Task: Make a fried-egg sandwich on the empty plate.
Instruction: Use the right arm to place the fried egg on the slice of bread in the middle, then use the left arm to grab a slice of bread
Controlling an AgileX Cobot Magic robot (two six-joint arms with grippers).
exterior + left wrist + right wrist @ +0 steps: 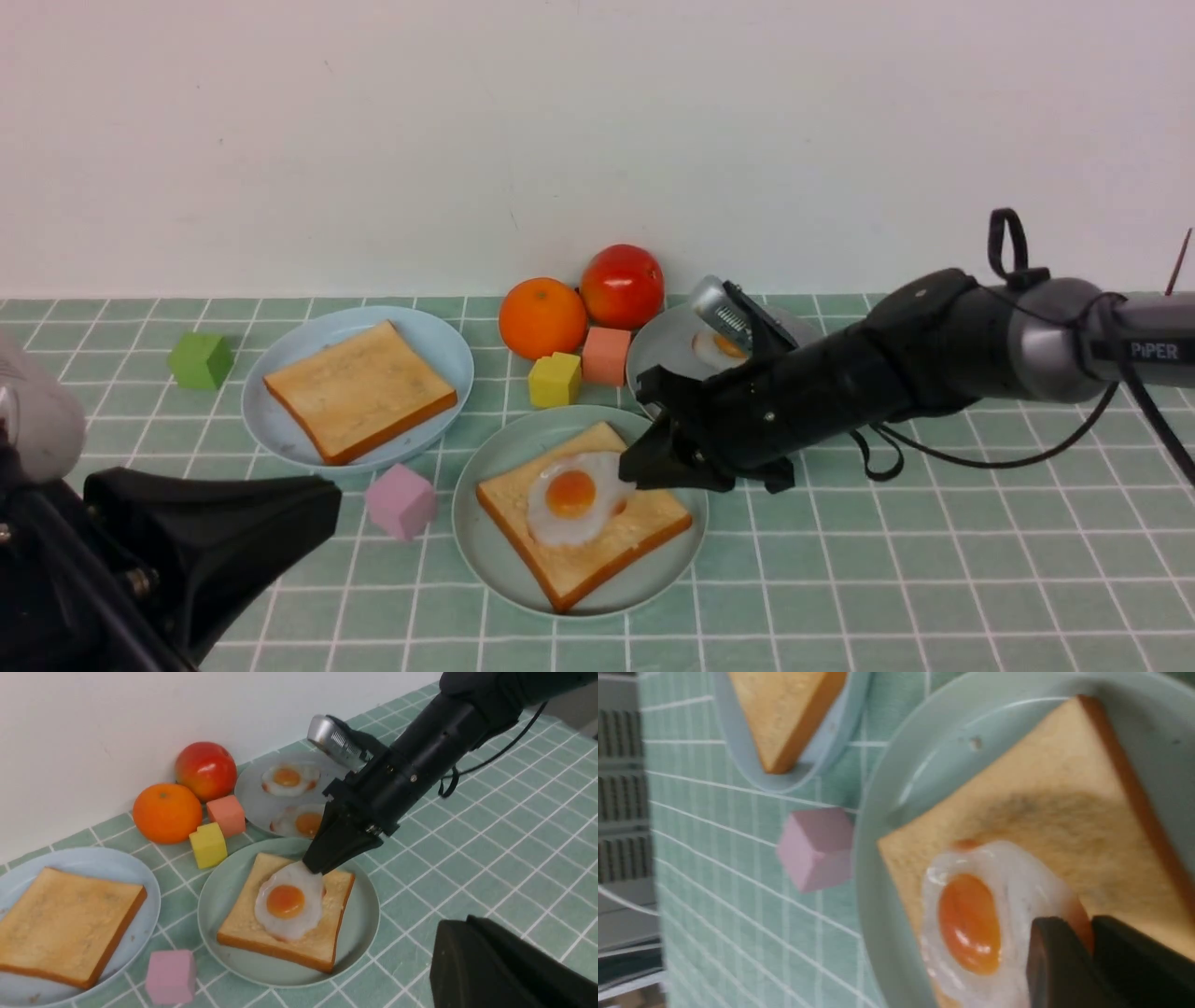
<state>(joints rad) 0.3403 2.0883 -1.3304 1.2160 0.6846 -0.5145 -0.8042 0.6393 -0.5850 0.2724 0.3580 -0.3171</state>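
Egg on toast, top slice to go!
The fried egg (569, 499) lies on the bread slice (607, 551) on the mint-green plate (485, 555). The right hand (635, 471) sits at its rim, jaws slightly apart; gripping or not, I can't tell. The left hand (317, 509) is closed and empty. Next, probably: the second slice (359, 390) comes off the light blue plate (273, 425) squarely onto the egg. The grey plate (665, 353) holds two spare eggs (289, 778).
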